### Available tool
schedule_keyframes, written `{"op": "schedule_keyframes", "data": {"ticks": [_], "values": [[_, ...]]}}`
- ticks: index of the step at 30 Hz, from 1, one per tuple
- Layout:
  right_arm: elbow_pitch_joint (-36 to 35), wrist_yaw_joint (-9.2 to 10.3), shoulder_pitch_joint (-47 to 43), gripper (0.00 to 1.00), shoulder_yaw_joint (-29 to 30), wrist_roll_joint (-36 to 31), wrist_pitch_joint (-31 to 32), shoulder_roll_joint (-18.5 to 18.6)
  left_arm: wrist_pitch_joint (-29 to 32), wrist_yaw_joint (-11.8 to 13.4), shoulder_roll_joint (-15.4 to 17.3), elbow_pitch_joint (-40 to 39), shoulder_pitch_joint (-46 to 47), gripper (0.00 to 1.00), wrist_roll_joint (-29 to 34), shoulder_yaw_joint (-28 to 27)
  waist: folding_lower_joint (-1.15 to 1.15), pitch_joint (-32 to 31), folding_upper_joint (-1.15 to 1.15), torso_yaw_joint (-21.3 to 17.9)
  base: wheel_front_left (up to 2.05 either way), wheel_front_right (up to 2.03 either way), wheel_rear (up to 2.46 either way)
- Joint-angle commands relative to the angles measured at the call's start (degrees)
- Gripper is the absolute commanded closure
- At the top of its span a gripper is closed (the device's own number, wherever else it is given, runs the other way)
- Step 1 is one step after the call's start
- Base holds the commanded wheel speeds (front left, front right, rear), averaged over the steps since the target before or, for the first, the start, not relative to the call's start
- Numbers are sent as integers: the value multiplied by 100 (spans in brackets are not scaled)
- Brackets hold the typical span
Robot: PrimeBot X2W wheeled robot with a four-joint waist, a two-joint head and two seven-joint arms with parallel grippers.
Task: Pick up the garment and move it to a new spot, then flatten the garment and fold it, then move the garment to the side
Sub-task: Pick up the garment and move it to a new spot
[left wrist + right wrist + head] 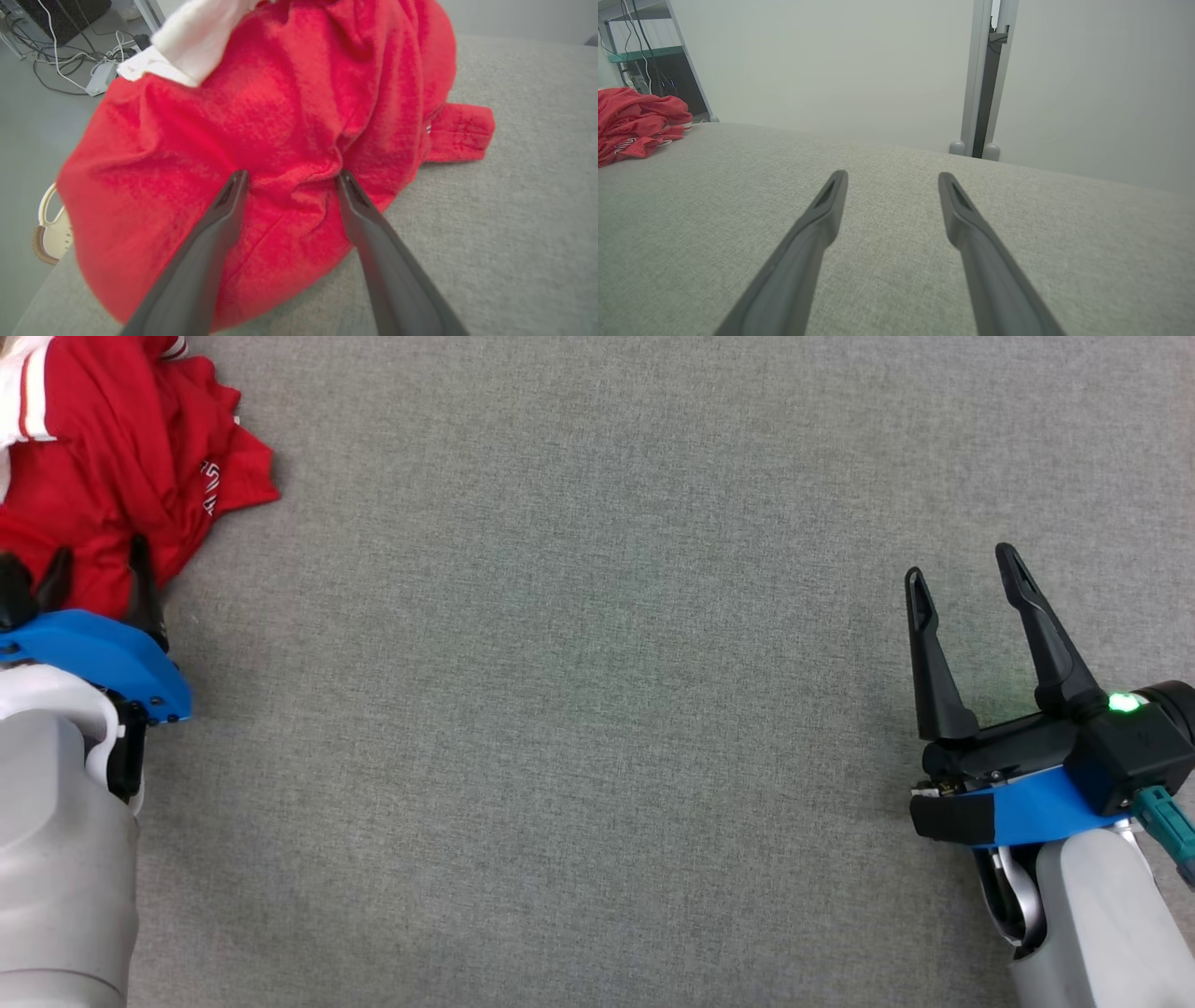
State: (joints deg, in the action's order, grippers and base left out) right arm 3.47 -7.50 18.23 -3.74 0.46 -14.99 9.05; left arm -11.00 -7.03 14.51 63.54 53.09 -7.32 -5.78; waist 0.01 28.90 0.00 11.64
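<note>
The garment (112, 467), red with white trim and white lettering, lies crumpled in a heap at the worktop's far left corner, and part of it hangs past the left edge. In the left wrist view the garment (280, 116) bulges up in thick folds, with a white piece at its top and one red flap lying flat on the grey cloth. The left gripper (292, 175) is at the heap's near side with its fingers spread wide, a ridge of fabric between their tips; they are not clamped on it. Grey worktop (597, 709) stretches bare to the right. The right gripper (962, 565) hovers near the right edge, well apart from the garment, fingers spread and holding nothing, a green light (1123, 703) glowing on its body.
</note>
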Motion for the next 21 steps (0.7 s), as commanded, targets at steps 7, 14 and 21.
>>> {"op": "schedule_keyframes", "data": {"ticks": [7, 14, 21], "values": [[-12, 2, 104, 0, -28, -18, -30, -11, 460, -46, 13, 604, 261, 76, -180, 178, -1, 13, 0, -30, 0, 0, 0], [25, 2, 116, 0, -1, 14, -30, -49, 330, -49, 99, 682, 319, 100, -321, 406, -1, -29, 0, -70, 0, 0, 0], [103, 2, 43, 0, -15, 62, -30, -157, -139, -50, 259, 505, 477, 100, -352, 589, -1, -347, 0, -100, 0, 0, 0]]}}
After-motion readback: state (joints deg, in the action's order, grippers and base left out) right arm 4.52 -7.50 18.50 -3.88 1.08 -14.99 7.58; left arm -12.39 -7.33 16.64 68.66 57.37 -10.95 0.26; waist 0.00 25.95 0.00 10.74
